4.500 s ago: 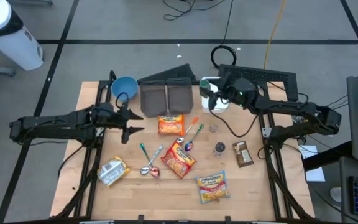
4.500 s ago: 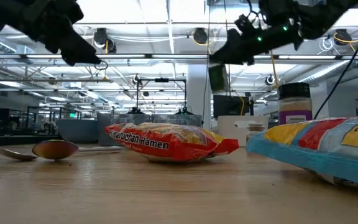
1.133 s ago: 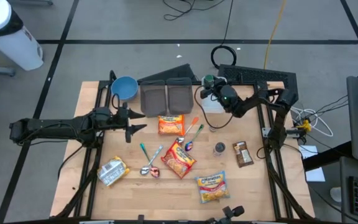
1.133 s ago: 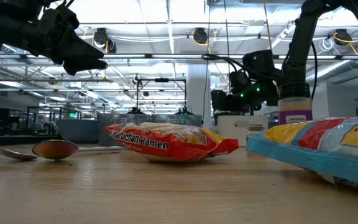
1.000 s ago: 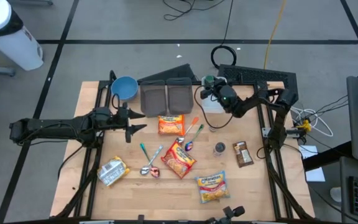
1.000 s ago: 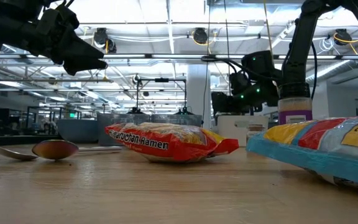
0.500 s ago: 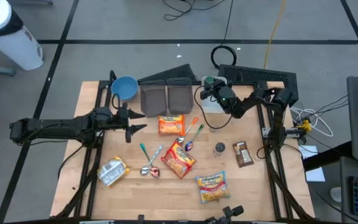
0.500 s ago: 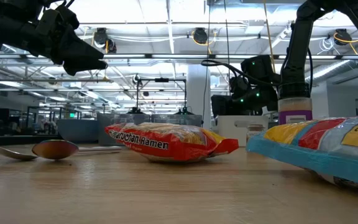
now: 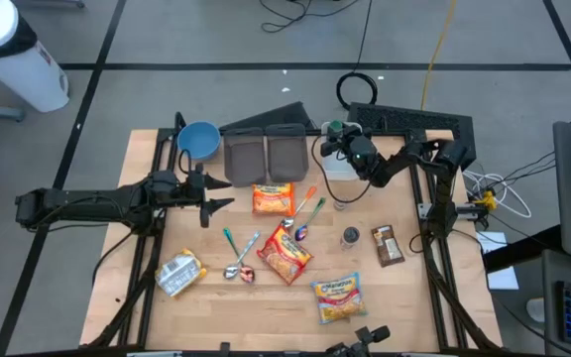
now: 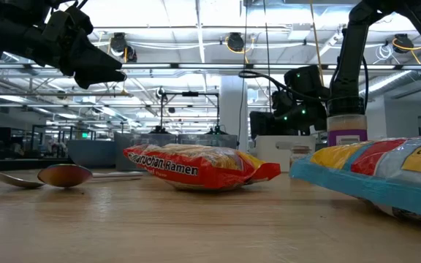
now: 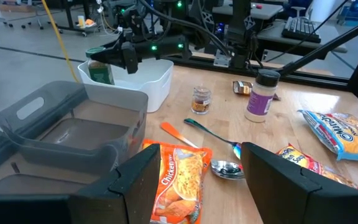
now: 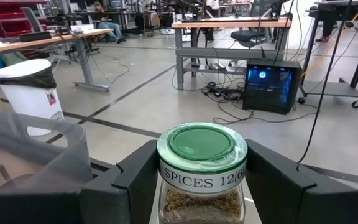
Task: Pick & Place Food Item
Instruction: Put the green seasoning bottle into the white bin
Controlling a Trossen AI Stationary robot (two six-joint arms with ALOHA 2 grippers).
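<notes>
My right gripper (image 12: 202,186) is shut on a spice jar with a green lid (image 12: 202,144). It holds the jar at the white bin (image 11: 143,86) on the table's far right; the jar (image 11: 100,67) is also seen in the left wrist view. My left gripper (image 11: 201,180) hangs open and holds nothing above the table's left part (image 9: 209,195), near an orange ramen pack (image 9: 273,198). A red ramen pack (image 9: 285,253), a yellow pack (image 9: 338,297), a silver pack (image 9: 179,273) and a chocolate bar (image 9: 388,245) lie flat on the wood. My right gripper pinches the jar's glass sides just under the lid (image 12: 166,186) between its two fingers (image 12: 135,180). The fingers lie level, reaching in from the table's right side. The jar stands upright. Its base is hidden by the bin's wall, so I cannot tell whether it rests on the bin's floor.
Two grey containers (image 9: 266,154) and a blue bowl (image 9: 199,139) stand at the far edge. Two small jars (image 9: 342,205) (image 9: 350,236) and several spoons (image 9: 236,260) lie mid-table. Bare wood shows along the near left.
</notes>
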